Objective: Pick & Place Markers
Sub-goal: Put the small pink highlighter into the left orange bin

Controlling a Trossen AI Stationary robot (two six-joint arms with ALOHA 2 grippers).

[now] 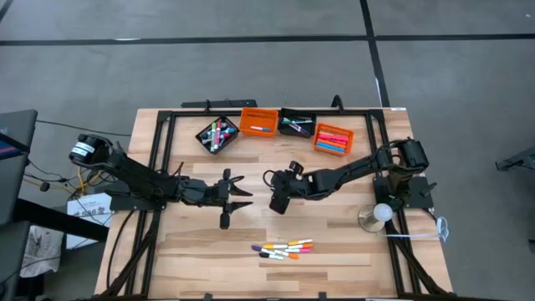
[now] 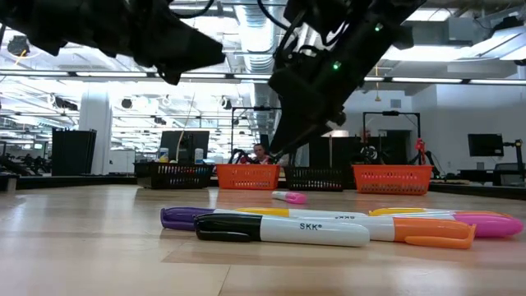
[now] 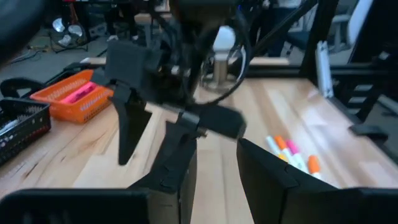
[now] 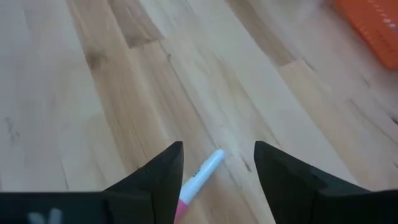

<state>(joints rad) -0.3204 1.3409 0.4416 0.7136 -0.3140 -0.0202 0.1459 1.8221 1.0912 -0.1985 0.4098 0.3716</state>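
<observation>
Two dark arms meet over the middle of the counter (image 1: 351, 242). The right gripper (image 4: 217, 163) hangs above the wood with fingers spread apart, and a pink-and-white marker (image 4: 199, 176) lies on the boards between them, not pinched; in the low view this marker (image 2: 289, 196) sits alone, centre of frame, behind the front row. The left gripper (image 1: 236, 199) is just left of centre, above the counter, fingers parted w/ nothing between them. A small group of markers (image 1: 284, 248) lies side by side at lower centre of the high view, well apart from both grippers. At the top of the counter stand 4 bins in a row: black bin (image 1: 216, 134), orange bin (image 1: 258, 122), second black bin (image 1: 296, 125), second orange bin (image 1: 333, 139), each w/ markers inside
</observation>
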